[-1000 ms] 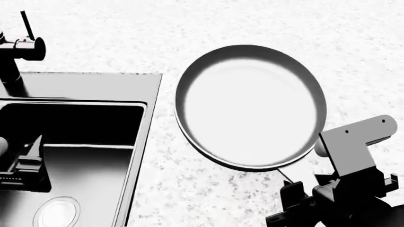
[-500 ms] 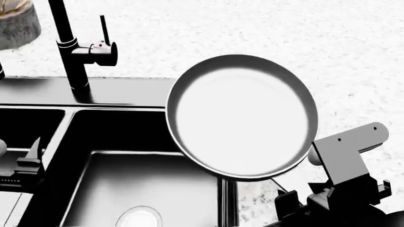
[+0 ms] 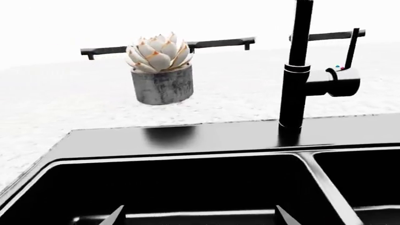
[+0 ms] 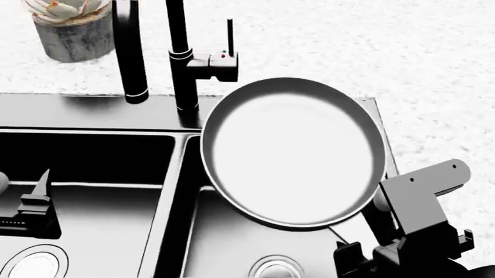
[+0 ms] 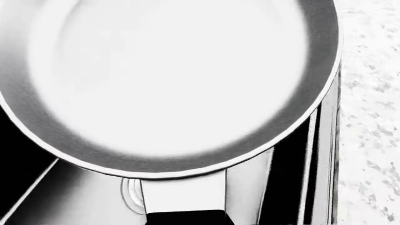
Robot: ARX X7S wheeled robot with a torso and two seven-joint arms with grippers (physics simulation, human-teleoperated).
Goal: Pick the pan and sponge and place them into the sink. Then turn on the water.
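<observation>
Hanging in the air above the right basin of the sink, the pan shows its pale shiny inside up, tipped a little, with its far rim over the sink's back ledge near the faucet. Its handle runs down toward the right claw, which is clenched on that handle; the fingers themselves are mostly hidden at the frame edge. Below the pan sits the round steel drain of the right basin, and another drain lies in the left basin. The left claw hangs low over the left basin, well apart from the pan; its two dark fingertips stand spread with nothing between them. Behind the sink, on the speckled white counter, stands a small succulent in a grey pot, off to the left of the faucet. I cannot see the sponge anywhere.
</observation>
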